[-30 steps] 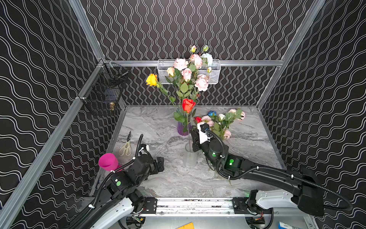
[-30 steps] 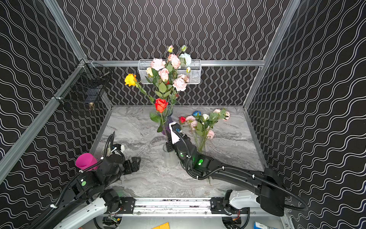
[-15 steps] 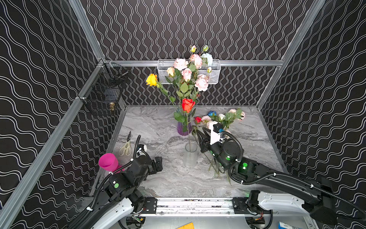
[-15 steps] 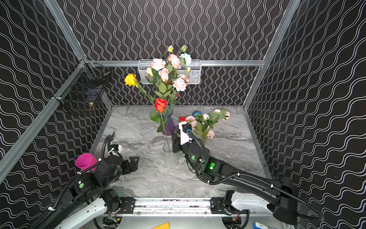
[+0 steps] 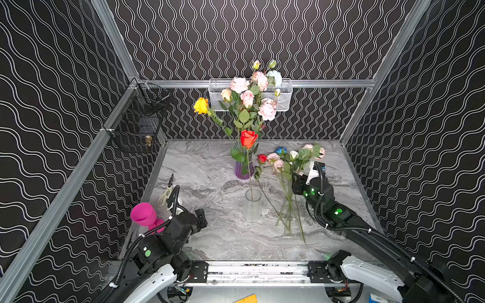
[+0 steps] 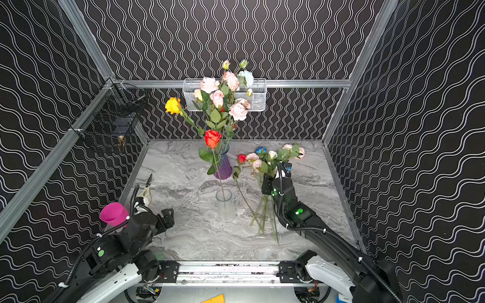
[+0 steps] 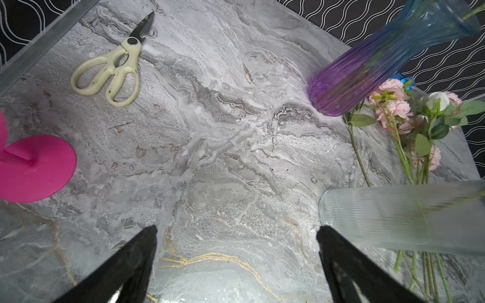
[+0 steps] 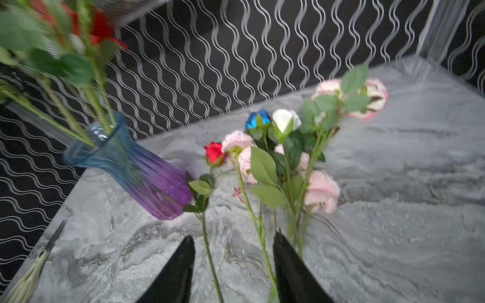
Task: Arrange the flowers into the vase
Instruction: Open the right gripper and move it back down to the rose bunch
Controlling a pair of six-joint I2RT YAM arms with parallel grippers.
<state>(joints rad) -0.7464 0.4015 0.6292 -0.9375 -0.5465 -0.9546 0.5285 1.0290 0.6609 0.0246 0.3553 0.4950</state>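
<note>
A red rose (image 5: 248, 138) stands alone in the clear ribbed vase (image 5: 252, 205) at mid-table. Behind it, the purple-and-blue vase (image 5: 243, 171) holds a bouquet of pink, white and yellow flowers (image 5: 246, 99). Several loose flowers (image 5: 287, 164) lie on the marble to the right, showing red, pink, white and blue heads (image 8: 262, 147). My right gripper (image 5: 295, 181) (image 8: 233, 236) hovers open over their stems, and two stems lie on the table between its fingers. At the front left, well above bare marble, my left gripper (image 5: 201, 218) (image 7: 236, 229) is wide open and empty.
Cream-handled scissors (image 5: 165, 195) and a pink cup (image 5: 143, 213) sit along the left edge near my left arm. A white mesh basket (image 5: 284, 95) hangs on the back wall. A black wire basket (image 5: 139, 120) hangs on the left wall.
My right gripper let go of the red rose in the clear vase, swung right to the loose flowers and opened wider. The left arm barely moved.
</note>
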